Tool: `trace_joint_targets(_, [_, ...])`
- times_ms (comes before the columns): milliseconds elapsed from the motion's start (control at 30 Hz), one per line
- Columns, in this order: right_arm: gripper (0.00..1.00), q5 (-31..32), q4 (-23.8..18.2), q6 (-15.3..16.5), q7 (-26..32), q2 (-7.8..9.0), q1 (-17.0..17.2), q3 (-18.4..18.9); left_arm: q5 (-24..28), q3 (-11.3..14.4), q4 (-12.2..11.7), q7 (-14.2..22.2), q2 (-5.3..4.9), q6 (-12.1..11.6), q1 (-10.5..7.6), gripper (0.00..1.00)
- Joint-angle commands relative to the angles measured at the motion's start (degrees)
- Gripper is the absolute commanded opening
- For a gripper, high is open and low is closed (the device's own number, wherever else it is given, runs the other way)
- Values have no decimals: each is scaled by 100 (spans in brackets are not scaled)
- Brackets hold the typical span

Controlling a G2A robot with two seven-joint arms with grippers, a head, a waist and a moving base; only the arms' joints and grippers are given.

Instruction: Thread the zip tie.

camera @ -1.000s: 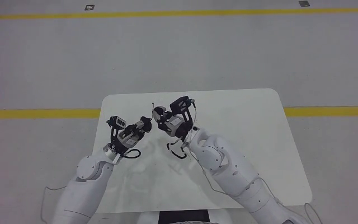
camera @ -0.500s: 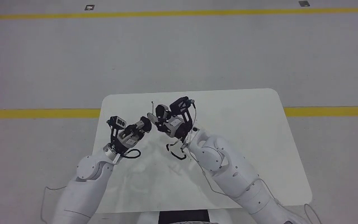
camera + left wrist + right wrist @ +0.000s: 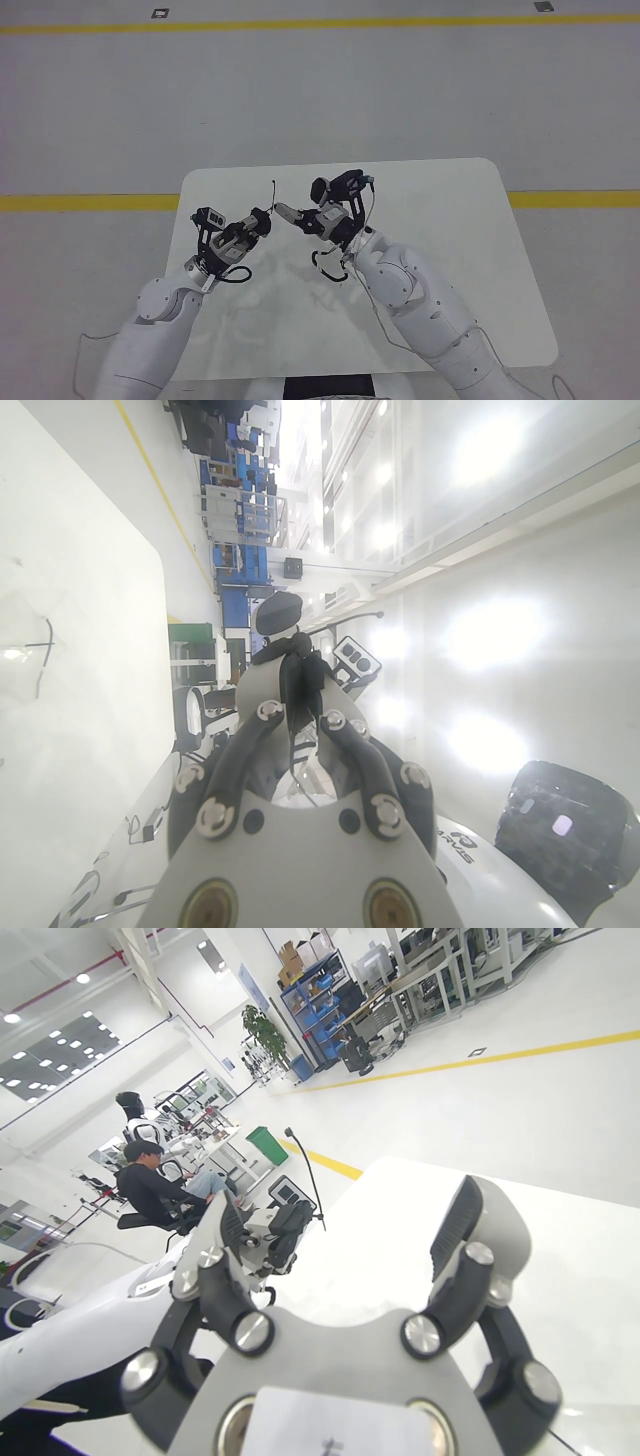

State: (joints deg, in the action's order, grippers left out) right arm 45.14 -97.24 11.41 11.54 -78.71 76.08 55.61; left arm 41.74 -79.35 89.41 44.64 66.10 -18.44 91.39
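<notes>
Your right pincer has drawn back from the left pincer since a second ago. It now stands near it, fingers apart with nothing between them. Your left pincer is clamped together on the lower end of the zip tie. The tie rises from it as a thin black strip, head end uppermost. Both pincers hang over the left part of the white worktop.
</notes>
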Motion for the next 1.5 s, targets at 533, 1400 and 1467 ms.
trace_joint_targets(533, [100, 2019, -96, -108, 120, 140, 20, 145, 2971, -307, 146, 128, 14, 2176, 138, 0])
trace_joint_targets(1400, [100, 3786, 42, -172, -191, 132, -121, -354, 4818, -301, 285, -331, 54, 3792, 215, 0])
trace_joint_targets(1467, [100, 3736, 46, -196, -244, 109, -141, -418, 4818, -301, 285, -331, 54, 3792, 215, 0])
